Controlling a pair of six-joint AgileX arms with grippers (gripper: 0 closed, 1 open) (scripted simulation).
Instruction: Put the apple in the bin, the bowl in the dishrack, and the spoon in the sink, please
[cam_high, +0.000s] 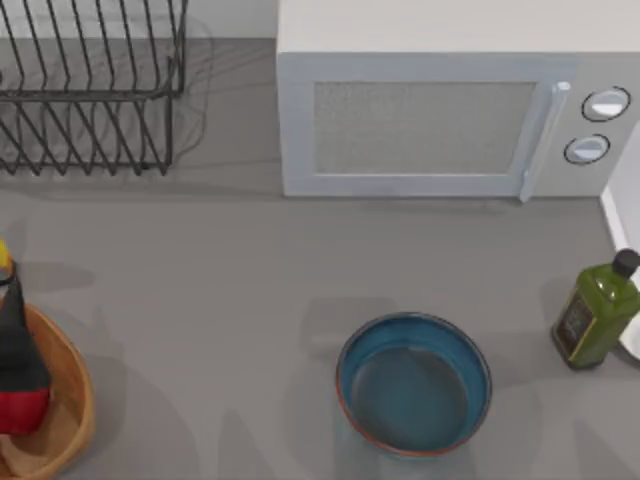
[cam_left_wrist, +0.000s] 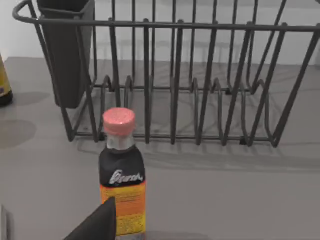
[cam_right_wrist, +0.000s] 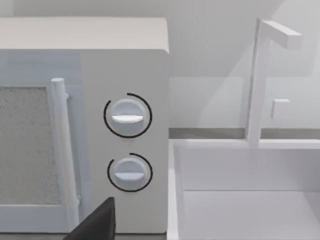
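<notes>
The teal-blue bowl (cam_high: 413, 384) sits upright and empty at the table's front middle. The tan bin (cam_high: 68, 405) is at the front left edge. The black wire dishrack (cam_high: 90, 90) (cam_left_wrist: 190, 85) stands at the back left. The white sink (cam_right_wrist: 250, 200) with its tap is right of the microwave, at the table's right edge (cam_high: 622, 205). A red patch (cam_high: 22, 412) lies over the bin at the tip of my dark left gripper; I cannot tell whether it is the apple. The spoon is out of view. Dark parts of my left gripper (cam_left_wrist: 97, 222) and right gripper (cam_right_wrist: 97, 222) show low in their wrist views.
A dark sauce bottle (cam_left_wrist: 122, 175) (cam_high: 15, 350) with a pink cap stands between the bin and the dishrack. A yellow bottle (cam_left_wrist: 3, 80) stands farther left. The microwave (cam_high: 430, 125) fills the back, and a green oil bottle (cam_high: 597, 312) stands at the right.
</notes>
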